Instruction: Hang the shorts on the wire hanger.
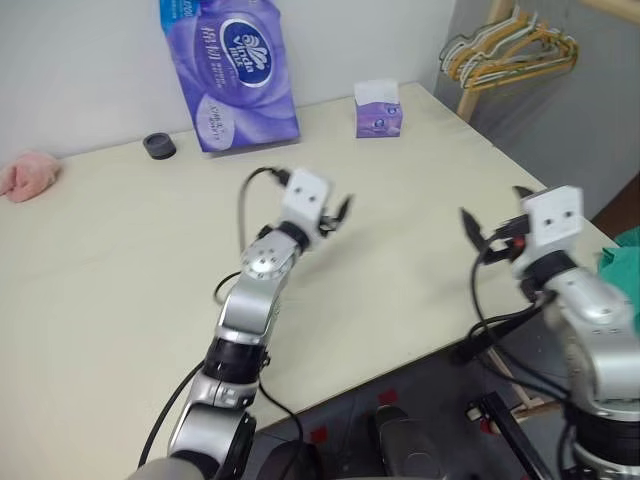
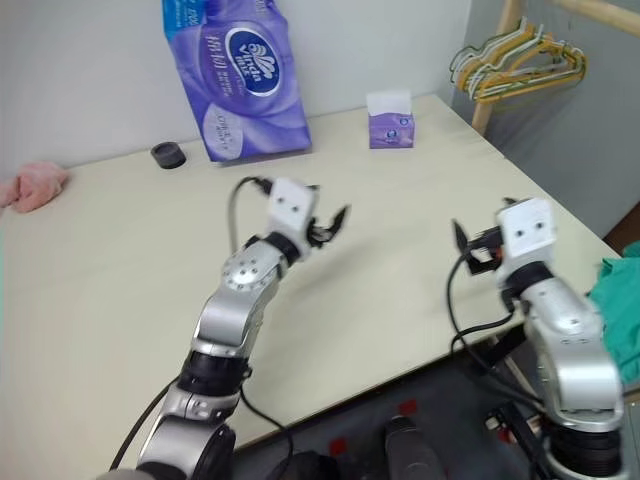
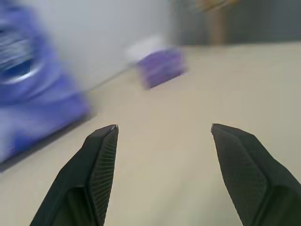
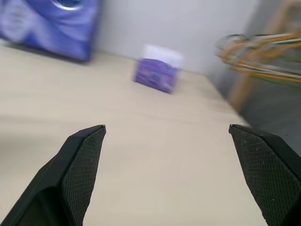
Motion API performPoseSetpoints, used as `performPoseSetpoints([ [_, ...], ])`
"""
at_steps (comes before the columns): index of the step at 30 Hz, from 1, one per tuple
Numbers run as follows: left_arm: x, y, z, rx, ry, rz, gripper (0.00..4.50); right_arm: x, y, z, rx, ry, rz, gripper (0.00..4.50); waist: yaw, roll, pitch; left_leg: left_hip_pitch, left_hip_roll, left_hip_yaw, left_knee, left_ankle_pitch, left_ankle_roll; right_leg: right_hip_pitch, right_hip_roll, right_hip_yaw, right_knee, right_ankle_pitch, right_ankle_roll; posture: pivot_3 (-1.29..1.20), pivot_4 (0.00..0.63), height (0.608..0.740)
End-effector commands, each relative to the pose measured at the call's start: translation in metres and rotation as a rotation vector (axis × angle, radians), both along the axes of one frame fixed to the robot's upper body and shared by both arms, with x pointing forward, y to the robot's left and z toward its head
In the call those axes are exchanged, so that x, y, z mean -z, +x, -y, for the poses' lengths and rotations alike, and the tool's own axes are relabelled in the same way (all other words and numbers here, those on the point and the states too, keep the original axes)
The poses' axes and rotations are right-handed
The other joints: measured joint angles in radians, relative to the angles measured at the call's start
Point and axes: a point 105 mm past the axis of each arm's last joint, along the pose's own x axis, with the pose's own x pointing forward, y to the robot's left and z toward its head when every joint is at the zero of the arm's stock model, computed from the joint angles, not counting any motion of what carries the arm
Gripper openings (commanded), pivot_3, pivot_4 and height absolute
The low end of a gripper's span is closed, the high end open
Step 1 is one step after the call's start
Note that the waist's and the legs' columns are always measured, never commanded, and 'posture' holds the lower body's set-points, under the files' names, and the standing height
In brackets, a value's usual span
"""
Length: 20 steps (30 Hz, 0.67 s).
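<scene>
Both the left gripper (image 1: pixel 338 218) and right gripper (image 1: pixel 492 226) are held empty with fingers spread above the table (image 1: pixel 120 270), apparently readied. The shorts (image 2: pixel 622 320) are glimpsed at the right edge; several wire hangers can be made out.

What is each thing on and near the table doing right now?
Left hand: open, empty, above the table.
Right hand: open, empty.
Teal-green cloth shorts: bunched beside the table's edge.
Purple tissue pack: upright against the wall.
Small purple tissue box: upright.
Pink cloth: crumpled.
</scene>
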Motion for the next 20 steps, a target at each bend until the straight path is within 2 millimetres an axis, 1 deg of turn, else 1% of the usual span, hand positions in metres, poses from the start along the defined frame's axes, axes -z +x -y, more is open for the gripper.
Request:
performPoseSetpoints([
  [1, -0.010, -0.013, -0.030, -0.189, -0.077, 0.075, 3.34, 0.006, 0.013, -0.007, 0.007, 0.062, 0.041, 4.48, 0.037, -0.005, -0.003, -0.003, 0.000, 0.000, 0.001, 0.000, 0.000, -0.002, 0.000, -0.001, 0.000, 0.000, -0.001, -0.05, 0.112, 0.740],
  [3, -0.001, -0.019, -0.040, -0.243, -0.096, 0.060, 3.34, 0.015, 0.021, -0.008, 0.028, 0.099, 0.033, 4.48, 0.072, -0.006, -0.005, -0.004, 0.000, -0.001, 0.001, 0.000, -0.001, -0.004, -0.001, -0.002, 0.000, 0.001, -0.001, -0.04, 0.111, 0.740],
  [5, 0.007, -0.022, -0.042, -0.240, -0.087, 0.049, 3.34, 0.022, 0.028, -0.010, 0.039, 0.119, 0.033, 4.48, 0.107, -0.007, -0.006, -0.005, 0.000, 0.000, 0.001, 0.000, -0.001, -0.004, -0.002, -0.003, -0.001, 0.001, -0.002, -0.01, 0.107, 0.740],
  [6, 0.015, -0.024, -0.047, -0.250, -0.110, 0.022, 3.34, 0.027, 0.032, -0.011, 0.048, 0.142, 0.028, 4.48, 0.118, -0.007, -0.006, -0.005, 0.000, -0.001, 0.001, 0.000, -0.001, -0.004, -0.002, -0.004, -0.001, 0.002, -0.003, -0.01, 0.107, 0.740],
  [8, 0.026, -0.025, -0.058, -0.284, -0.140, -0.006, 3.34, 0.036, 0.038, -0.016, 0.044, 0.166, 0.009, 4.48, 0.128, -0.009, -0.007, -0.005, 0.000, -0.001, 0.001, 0.000, -0.001, -0.004, -0.002, -0.005, -0.001, 0.002, -0.004, 0.02, 0.104, 0.740],
  [10, 0.030, -0.026, -0.065, -0.306, -0.172, -0.018, 3.34, 0.040, 0.040, -0.020, 0.022, 0.163, 0.004, 4.48, 0.141, -0.010, -0.008, -0.005, 0.000, -0.001, 0.001, 0.001, -0.002, -0.004, -0.002, -0.006, -0.001, 0.003, -0.005, 0.04, 0.101, 0.740],
  [14, 0.034, -0.026, -0.072, -0.326, -0.197, -0.022, 3.34, 0.043, 0.044, -0.022, 0.005, 0.169, -0.003, 4.48, 0.149, -0.010, -0.008, -0.005, 0.000, -0.006, 0.001, 0.003, -0.004, -0.002, -0.001, -0.015, -0.001, 0.004, -0.006, 0.08, 0.098, 0.740],
  [16, 0.039, -0.028, -0.078, -0.358, -0.226, -0.037, 3.34, 0.045, 0.046, -0.024, -0.008, 0.179, -0.015, 4.48, 0.154, -0.010, -0.009, -0.005, 0.000, -0.011, 0.001, 0.004, -0.006, 0.000, -0.001, -0.020, -0.002, 0.004, -0.007, 0.11, 0.097, 0.740],
  [20, 0.039, -0.030, -0.078, -0.364, -0.206, -0.024, 3.34, 0.047, 0.050, -0.025, -0.019, 0.187, -0.023, 4.48, 0.159, -0.011, -0.011, -0.005, 0.000, -0.017, 0.000, 0.006, -0.011, 0.000, 0.000, -0.024, 0.000, 0.004, -0.011, 0.15, 0.096, 0.740],
])
